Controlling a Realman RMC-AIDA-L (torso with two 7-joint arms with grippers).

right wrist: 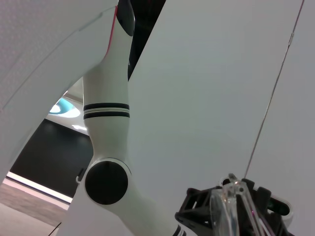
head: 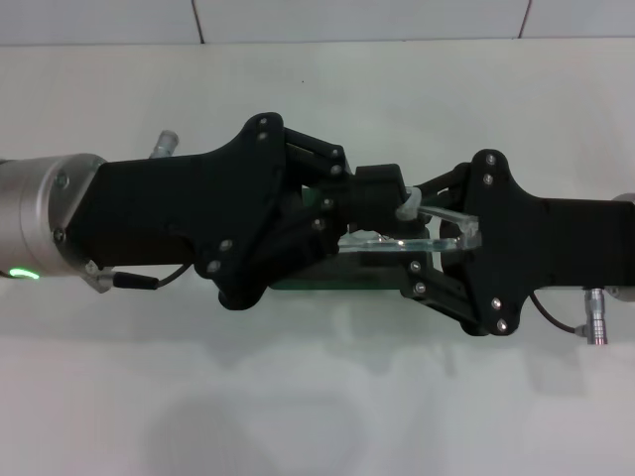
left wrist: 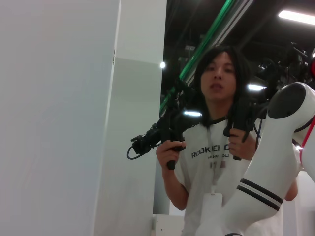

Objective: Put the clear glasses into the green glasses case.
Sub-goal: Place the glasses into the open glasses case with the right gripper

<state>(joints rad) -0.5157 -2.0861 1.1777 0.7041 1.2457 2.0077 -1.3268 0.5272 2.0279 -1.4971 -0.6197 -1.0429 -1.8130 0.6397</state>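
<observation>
In the head view the clear glasses (head: 397, 240) hang above the white table, folded, with one thin arm (head: 442, 215) angled back. My right gripper (head: 422, 238) reaches in from the right and is shut on them. The right wrist view shows the glasses (right wrist: 231, 204) close up against black gripper parts. The green glasses case (head: 327, 285) lies under both grippers, and only a green strip of its near edge shows. My left gripper (head: 382, 190) comes from the left, sits over the case and is shut on the glasses too. The inside of the case is hidden.
The white table (head: 317, 397) stretches all round, with a tiled wall (head: 357, 20) behind. A person (left wrist: 216, 142) holding hand controllers stands in the left wrist view, beside a white robot arm (left wrist: 268, 172). The right wrist view shows a white arm joint (right wrist: 106, 179).
</observation>
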